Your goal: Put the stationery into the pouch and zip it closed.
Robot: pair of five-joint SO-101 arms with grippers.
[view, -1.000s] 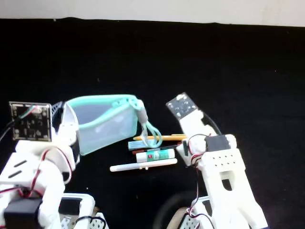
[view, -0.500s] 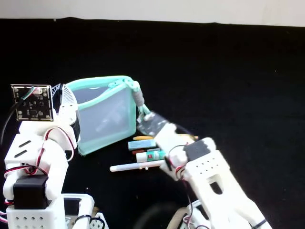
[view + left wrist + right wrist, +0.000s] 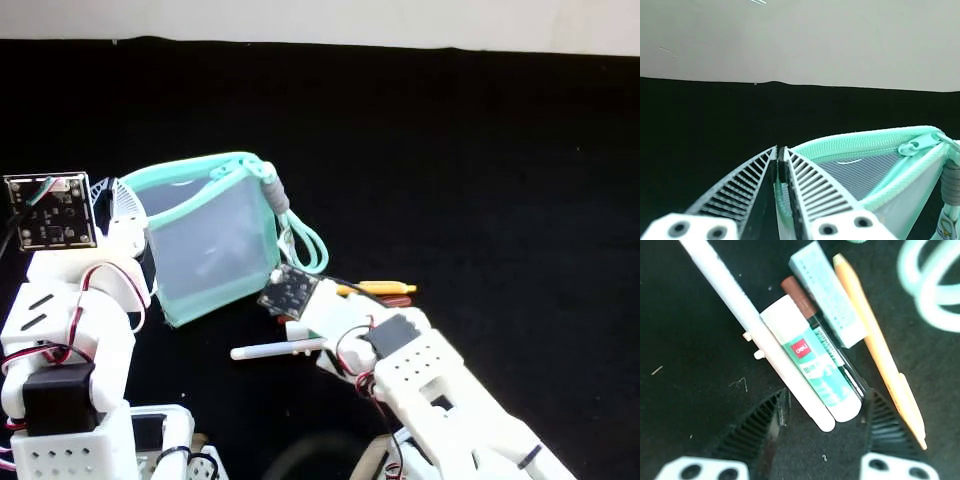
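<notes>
A mint pouch [image 3: 212, 240] with a translucent side hangs lifted at the left, its zipper open. My left gripper [image 3: 780, 167] is shut on the pouch rim [image 3: 850, 142], with the zipper pull [image 3: 912, 146] at the far end. Just below my open right gripper [image 3: 822, 415] lies the stationery: a white pen [image 3: 747, 322], a glue stick [image 3: 812, 372], a brown pen [image 3: 799, 299], a pale blue box [image 3: 827, 295] and an orange pen [image 3: 880, 350]. The white pen and glue stick ends lie between its fingers. From above, the right arm [image 3: 400, 355] covers most of the pile.
The pouch's mint loop strap [image 3: 305, 245] dangles beside the pile, also the strap [image 3: 935, 285] near the orange pen. The white pen [image 3: 275, 350] and orange pen [image 3: 378, 288] stick out from under the right arm. Black cloth [image 3: 480, 160] covers the table.
The left arm has moved the pouch a little forward and tilted it more upright. The right arm has swung left and down over the stationery pile.
</notes>
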